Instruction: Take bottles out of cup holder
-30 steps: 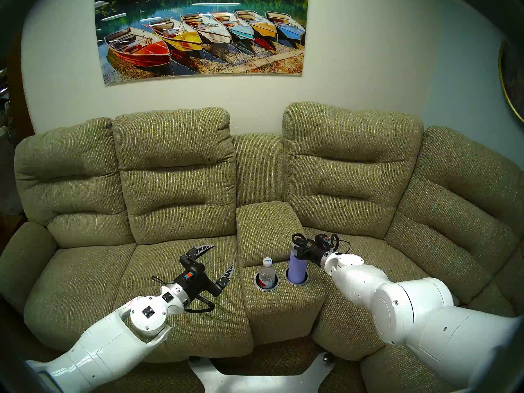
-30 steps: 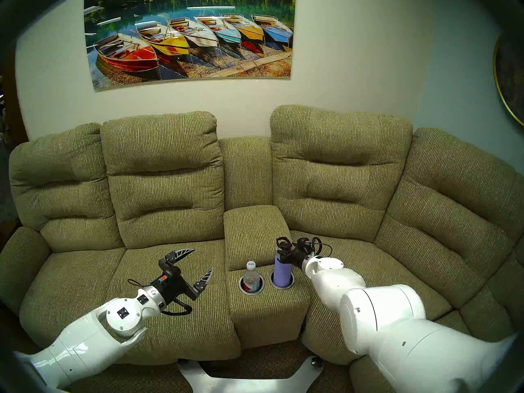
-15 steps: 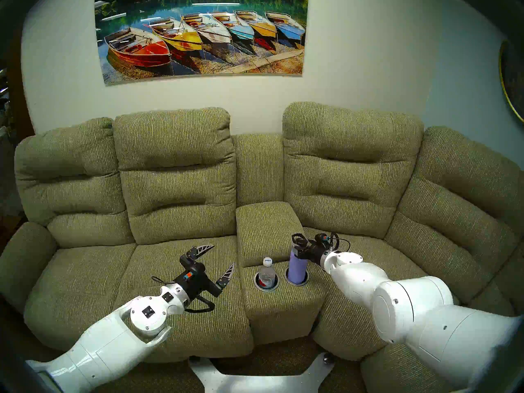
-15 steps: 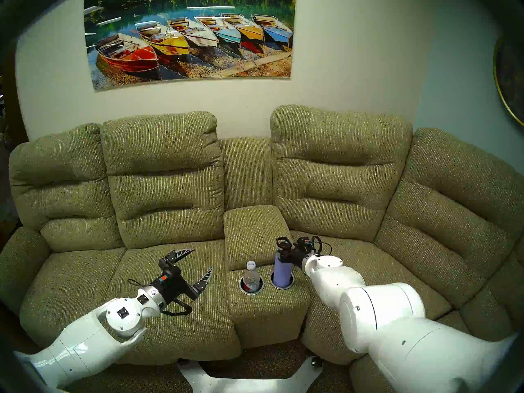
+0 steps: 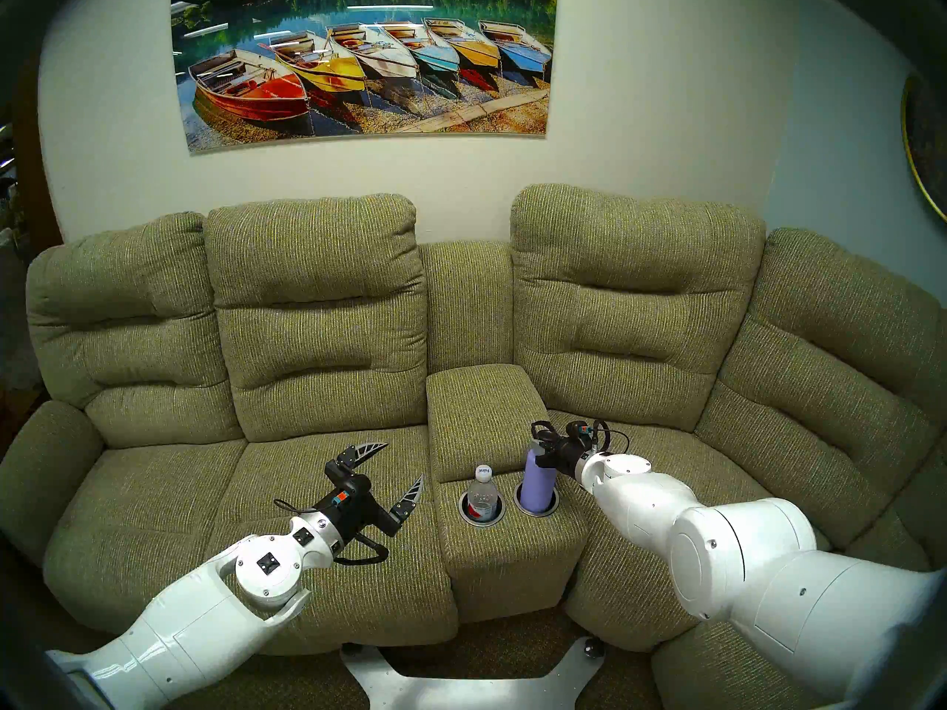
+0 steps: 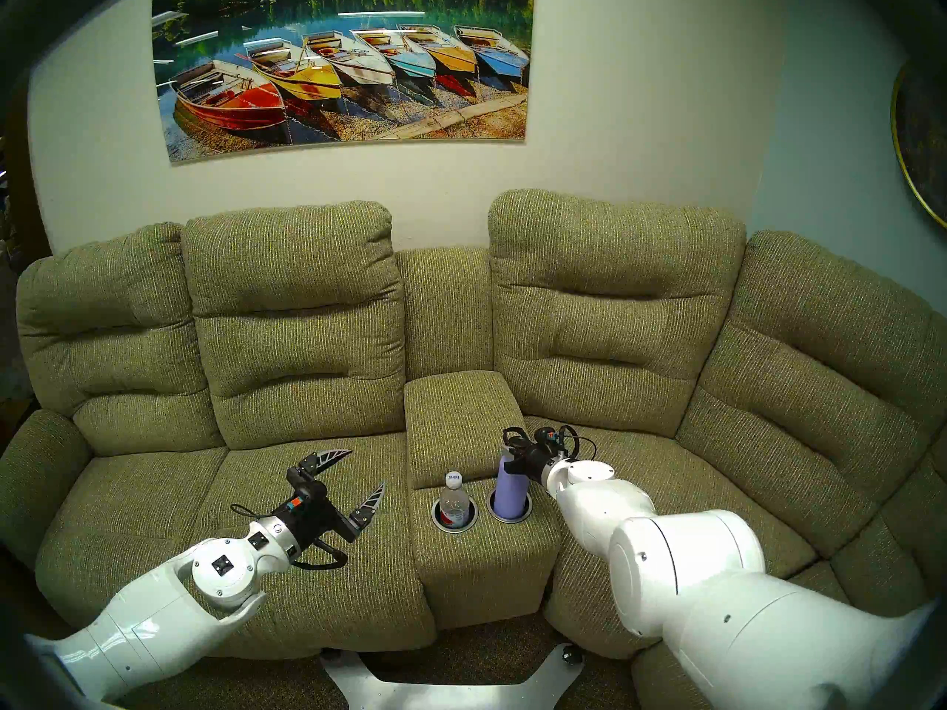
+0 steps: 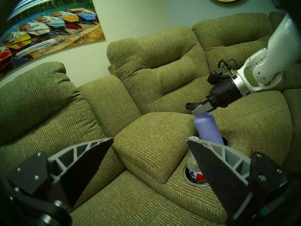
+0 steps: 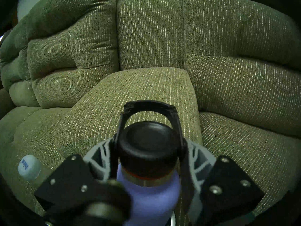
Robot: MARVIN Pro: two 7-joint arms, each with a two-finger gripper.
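Head stereo left view: two bottles stand in two wells of the cup holder (image 5: 536, 509), one bottle per well. The lavender flask (image 5: 539, 481) with black loop-handled cap occupies the well on the robot's right; the clear plastic water bottle (image 5: 482, 495) (white cap, red-and-white label) occupies the well on the robot's left. Both wells are black with silver rims, set side by side in the front of the sofa console (image 5: 505, 545).

The console sits between two seats of an olive-green fabric sofa (image 5: 317, 304). One boat picture (image 5: 366, 58) hangs on the pale wall above the backrests. A round gold-rimmed object (image 5: 925, 145) is partly visible at the right edge of the wall.

The right hand (image 8: 149, 157) reaches from the robot's right, angled slightly downward. In the right wrist view its fingers (image 8: 194, 157) are clamped on the flask at the cap and neck, one on each side. The flask leans slightly, with its base in the well.

The left hand (image 5: 397, 473) hangs over the seat cushion left of the console, fingers spread wide apart, holding nothing. It points toward the console.
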